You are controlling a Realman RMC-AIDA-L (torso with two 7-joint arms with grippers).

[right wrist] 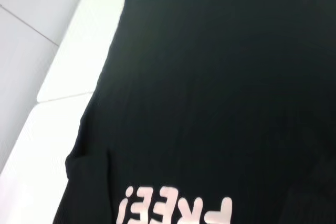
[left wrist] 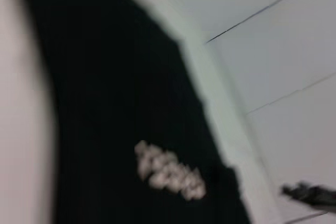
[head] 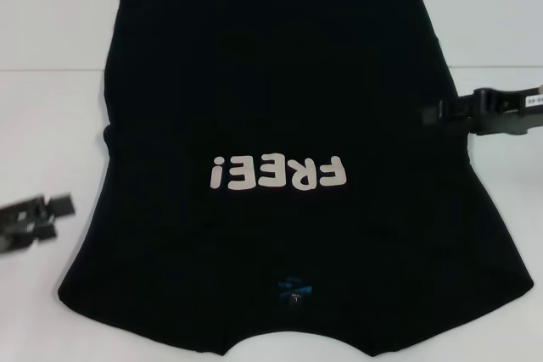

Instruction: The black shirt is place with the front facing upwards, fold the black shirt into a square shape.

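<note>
Lying flat on the white table point(head: 51, 108), the shirt point(head: 280, 82) is facing up with its "FREE!" print point(head: 278, 173) reading upside down and the neck label point(head: 293, 287) at the near edge; the sleeves look tucked in along both sides. The left gripper point(head: 34, 216) is hovering beside the near left hem, holding nothing; its jaws are open, though how far I cannot tell. The right gripper point(head: 445, 111) is sitting at the right edge; its grip cannot be told either. Being soft, light and floppy, the cloth is likely sagging when lifted; pinching edges or corners seems best.
</note>
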